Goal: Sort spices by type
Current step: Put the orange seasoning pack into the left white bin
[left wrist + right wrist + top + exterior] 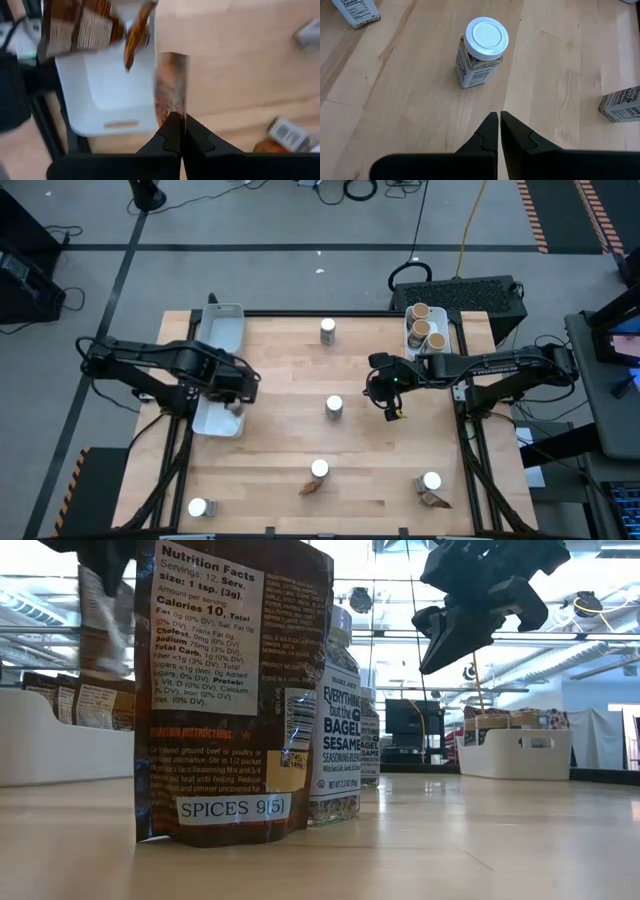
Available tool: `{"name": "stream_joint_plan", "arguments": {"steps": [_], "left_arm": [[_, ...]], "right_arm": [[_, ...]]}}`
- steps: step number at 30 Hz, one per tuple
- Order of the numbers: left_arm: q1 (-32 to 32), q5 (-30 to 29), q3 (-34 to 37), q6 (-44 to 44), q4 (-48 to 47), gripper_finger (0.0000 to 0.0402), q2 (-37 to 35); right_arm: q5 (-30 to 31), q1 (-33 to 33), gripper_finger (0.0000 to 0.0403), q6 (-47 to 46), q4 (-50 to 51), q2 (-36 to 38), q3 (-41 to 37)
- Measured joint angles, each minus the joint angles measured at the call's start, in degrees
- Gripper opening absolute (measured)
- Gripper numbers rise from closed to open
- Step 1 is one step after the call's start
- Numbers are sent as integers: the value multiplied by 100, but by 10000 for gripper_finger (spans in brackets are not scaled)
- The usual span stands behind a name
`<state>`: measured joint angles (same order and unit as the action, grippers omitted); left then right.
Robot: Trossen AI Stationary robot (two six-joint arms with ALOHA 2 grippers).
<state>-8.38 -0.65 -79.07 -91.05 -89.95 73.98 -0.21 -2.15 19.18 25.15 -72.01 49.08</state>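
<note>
Brown packet (171,87) pinched by left gripper (179,120) over tray (107,87).

Blurred packet (171,87) above tray (107,95), print unreadable.

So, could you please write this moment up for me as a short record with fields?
left pincer: shut on a brown packet, over the left tray
left tray contents: other packets at one end
right pincer: shut, empty, raised above the table near the centre jar
right tray: three cork-topped jars
loose on table: five white-lidded jars counting the centre one, and two loose packets at the near side
</note>
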Motion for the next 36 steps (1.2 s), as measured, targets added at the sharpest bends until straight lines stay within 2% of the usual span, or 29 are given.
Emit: {"name": "stream_joint_plan", "arguments": {"steps": [7, 14, 22, 28, 36], "left_arm": [[-2, 483, 244, -153, -5, 4, -12], [-118, 668, 1117, -138, -16, 4, -273], [-116, -44, 1579, -607, -14, 4, -1099], [-116, 25, 2148, -619, -19, 4, -1414], [-114, 123, 2699, -608, -6, 4, -1469]], "right_arm": [[-13, 0, 0, -44, 2, 0, 0], [-13, 0, 0, -155, 87, 0, 0], [-13, -2, 0, -146, 63, 0, -2], [-13, -2, 0, -104, -48, 0, -1], [-11, -2, 0, -70, -54, -2, 0]]}}
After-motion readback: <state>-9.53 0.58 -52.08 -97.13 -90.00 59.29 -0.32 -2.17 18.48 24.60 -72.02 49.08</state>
